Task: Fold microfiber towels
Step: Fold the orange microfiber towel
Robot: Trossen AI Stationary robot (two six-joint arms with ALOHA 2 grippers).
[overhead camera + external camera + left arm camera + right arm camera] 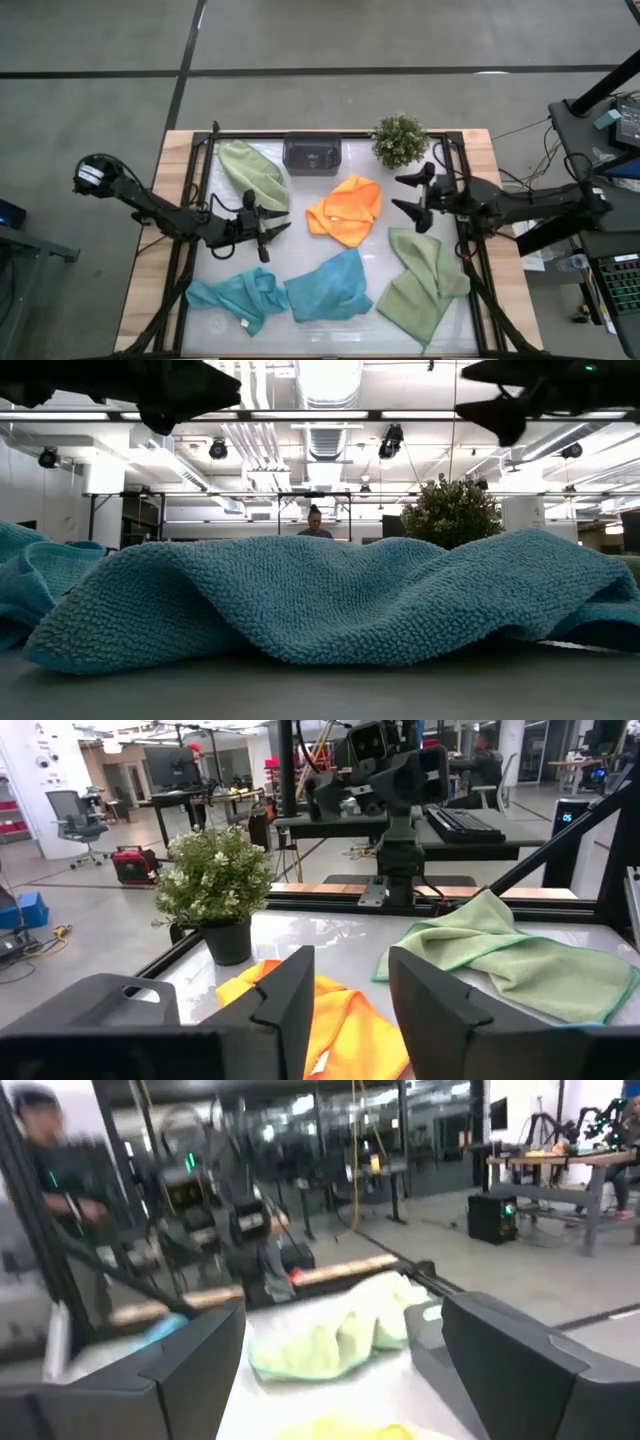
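Observation:
Five microfiber towels lie crumpled on the table. One sage green towel (255,172) is at the far left and another (425,280) at the near right. The orange towel (347,210) is in the middle, and two teal towels (330,288) (230,298) lie along the near edge. My left gripper (278,228) hovers left of the orange towel, pointing level toward it; in its wrist view (350,1010) the fingers stand apart with nothing between them. My right gripper (397,193) hovers wide open just right of the orange towel, above the table, also empty (330,1370).
A dark grey tray (312,153) and a small potted plant (400,140) stand at the far edge. A black frame (200,190) runs along the table's sides. In the low view a teal towel (320,600) fills the foreground. A person (315,520) is in the room behind.

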